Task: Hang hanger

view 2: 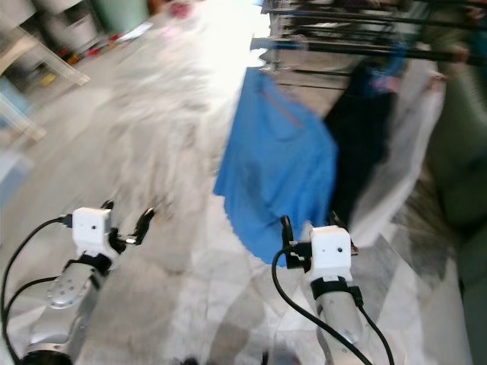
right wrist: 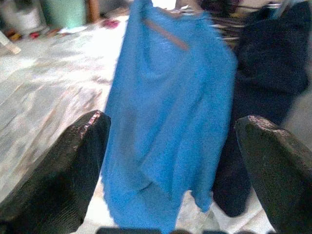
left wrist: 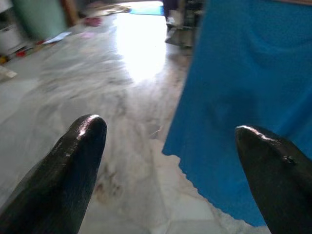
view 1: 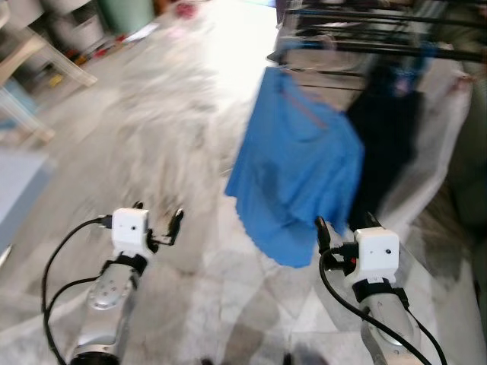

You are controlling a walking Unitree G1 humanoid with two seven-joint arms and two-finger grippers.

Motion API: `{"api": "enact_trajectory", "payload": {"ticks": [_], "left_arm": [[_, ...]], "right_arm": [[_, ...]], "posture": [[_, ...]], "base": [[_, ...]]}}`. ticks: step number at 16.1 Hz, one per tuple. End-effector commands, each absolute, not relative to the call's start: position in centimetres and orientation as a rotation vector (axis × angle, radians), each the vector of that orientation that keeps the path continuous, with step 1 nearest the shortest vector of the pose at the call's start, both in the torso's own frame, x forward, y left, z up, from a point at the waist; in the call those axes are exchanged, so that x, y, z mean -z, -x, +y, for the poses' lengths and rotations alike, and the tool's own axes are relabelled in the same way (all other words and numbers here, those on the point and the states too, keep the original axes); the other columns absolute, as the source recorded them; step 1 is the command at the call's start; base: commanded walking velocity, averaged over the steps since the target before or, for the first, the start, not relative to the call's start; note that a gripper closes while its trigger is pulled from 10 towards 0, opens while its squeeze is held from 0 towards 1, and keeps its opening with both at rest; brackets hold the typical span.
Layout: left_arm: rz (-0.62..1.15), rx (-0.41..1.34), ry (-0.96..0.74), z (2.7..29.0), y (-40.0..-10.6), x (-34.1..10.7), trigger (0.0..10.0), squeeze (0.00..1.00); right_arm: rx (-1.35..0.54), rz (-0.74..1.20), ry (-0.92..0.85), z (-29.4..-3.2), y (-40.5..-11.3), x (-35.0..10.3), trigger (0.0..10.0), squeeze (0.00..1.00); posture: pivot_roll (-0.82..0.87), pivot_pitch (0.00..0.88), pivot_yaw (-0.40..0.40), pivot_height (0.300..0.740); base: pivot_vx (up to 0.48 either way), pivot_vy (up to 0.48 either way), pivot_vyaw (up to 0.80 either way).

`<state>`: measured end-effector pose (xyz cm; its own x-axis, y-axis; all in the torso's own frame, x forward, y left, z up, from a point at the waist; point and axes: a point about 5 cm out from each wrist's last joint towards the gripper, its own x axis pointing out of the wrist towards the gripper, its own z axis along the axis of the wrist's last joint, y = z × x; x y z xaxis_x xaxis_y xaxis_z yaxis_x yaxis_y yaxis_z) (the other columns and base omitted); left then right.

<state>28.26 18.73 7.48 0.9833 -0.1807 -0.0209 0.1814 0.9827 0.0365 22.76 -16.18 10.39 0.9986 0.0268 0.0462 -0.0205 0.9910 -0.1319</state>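
The marble floor (view 1: pixel 175 137) takes up most of the head views, pale grey with white veining, blurred, and washed out by glare farther ahead of both hands. No brand, label or writing can be read anywhere.

Ahead of the right hand (view 1: pixel 344 226) and above it stands a dark drying rack (view 1: pixel 365 38) of horizontal bars. From it hangs a blue garment (view 1: pixel 297 175), its scalloped lower hem dropping to about the level of the right hand's fingertips, just beyond them. Beside it, farther to the right, hangs a dark navy garment (view 1: pixel 388 137), and behind that a pale sheet (view 1: pixel 441 144) drapes down toward the floor.

The right wrist view brings out what the head views blur: a thin brownish hanger bar (right wrist: pixel 165 33) slanting across the top of the blue garment, and the navy garment hanging just beside it. The left wrist view gives the blue hem above the floor, with a greenish bin (left wrist: pixel 41 17) and small red clutter far ahead.

Far ahead of the left hand (view 1: pixel 157 219) and off to its left stands pale furniture (view 1: pixel 30 68).

Both hands are held forward low over the floor, well apart from each other. The left hand is spread wide and holds nothing. The right hand is likewise spread wide, with the blue garment seen between its fingers (right wrist: pixel 68 170) but untouched.
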Motion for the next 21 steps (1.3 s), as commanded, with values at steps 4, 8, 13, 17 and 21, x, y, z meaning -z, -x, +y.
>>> {"api": "enact_trajectory", "payload": {"ticks": [4, 8, 13, 17, 21], "left_arm": [[0.041, 0.231, -0.03, 17.7, -28.6, -7.0, 10.0, 0.0], [0.049, 0.248, -0.027, 17.3, -28.5, -6.8, 10.0, 0.0], [0.071, 0.208, -0.041, 17.0, -28.3, -6.1, 10.0, 0.0], [0.057, 0.151, -0.032, 16.5, -28.5, -5.9, 10.0, 0.0], [0.037, 0.063, -0.023, 16.6, -28.2, -5.6, 10.0, 0.0]], "right_arm": [[0.013, -0.034, 0.143, -16.6, -22.4, -10.2, 10.0, 0.0], [0.023, -0.035, 0.151, -16.9, -22.5, -10.3, 10.0, 0.0], [0.019, -0.039, 0.161, -16.7, -22.6, -10.3, 10.0, 0.0], [-0.03, -0.037, 0.183, -16.5, -23.1, -10.4, 10.0, 0.0], [-0.136, -0.026, 0.21, -15.8, -24.5, -10.3, 10.0, 0.0]], "posture": [[-0.23, 0.198, 0.076, 0.74], [-0.24, 0.199, 0.076, 0.74], [-0.24, 0.2, 0.068, 0.74], [-0.21, 0.169, -0.001, 0.74], [-0.16, 0.135, -0.104, 0.74]], "base": [[0.299, 0.268, 0.0], [0.301, 0.265, 0.0], [0.113, 0.104, 0.0], [0.0, 0.0, 0.0], [0.0, 0.0, 0.0]]}}
